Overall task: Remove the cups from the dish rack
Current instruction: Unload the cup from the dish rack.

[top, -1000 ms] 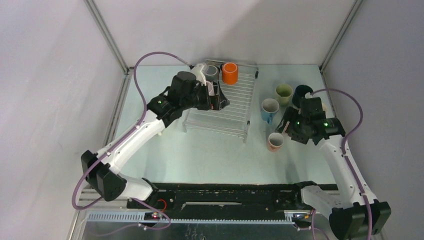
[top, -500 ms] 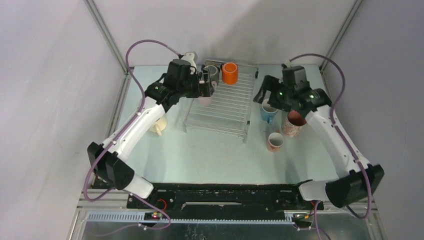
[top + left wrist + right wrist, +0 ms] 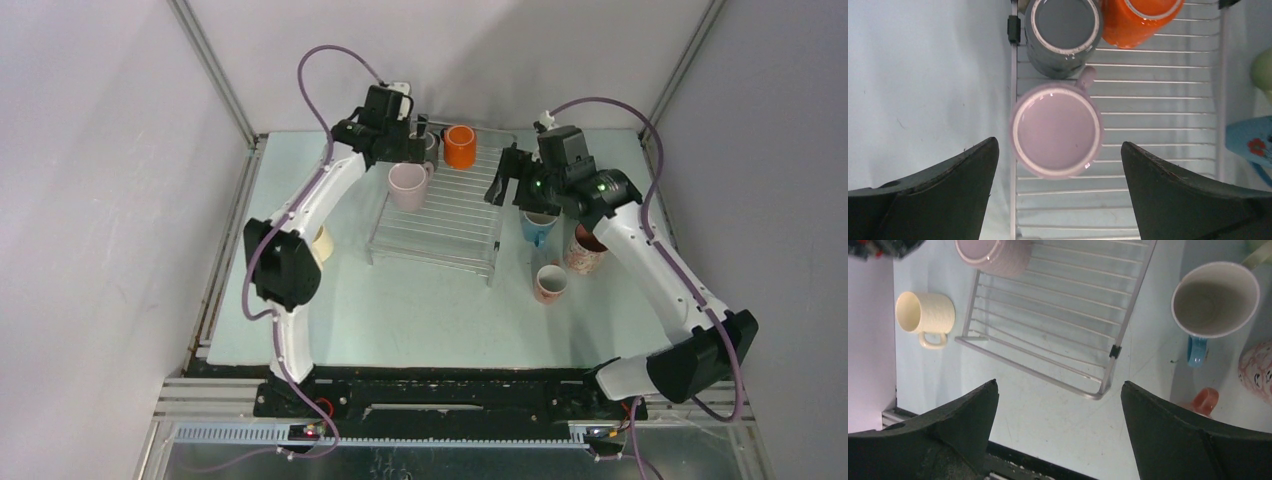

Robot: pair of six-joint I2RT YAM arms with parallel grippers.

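Note:
The dish rack (image 3: 450, 225) holds three cups at its back left: a lilac cup (image 3: 408, 185), a grey cup (image 3: 427, 146) and an orange cup (image 3: 460, 146). My left gripper (image 3: 408, 152) hangs open and empty above them. In the left wrist view the lilac cup (image 3: 1057, 131) stands upside down between and below the open left gripper (image 3: 1059, 146), with the grey cup (image 3: 1064, 30) and orange cup (image 3: 1140, 20) beyond it. My right gripper (image 3: 503, 186) is open and empty above the rack's right edge. In its wrist view the right gripper (image 3: 1059, 386) is over the rack's near corner (image 3: 1098, 390).
Right of the rack stand a blue cup (image 3: 538, 222), a speckled pink cup (image 3: 586, 250) and a small pinkish cup (image 3: 549, 283). A cream cup (image 3: 925, 315) lies left of the rack. The enclosure's grey walls stand close behind.
My left gripper has moved back from the lilac cup, which now stands free on the rack. My right gripper has shifted left from the cups on the right, over the rack's edge.

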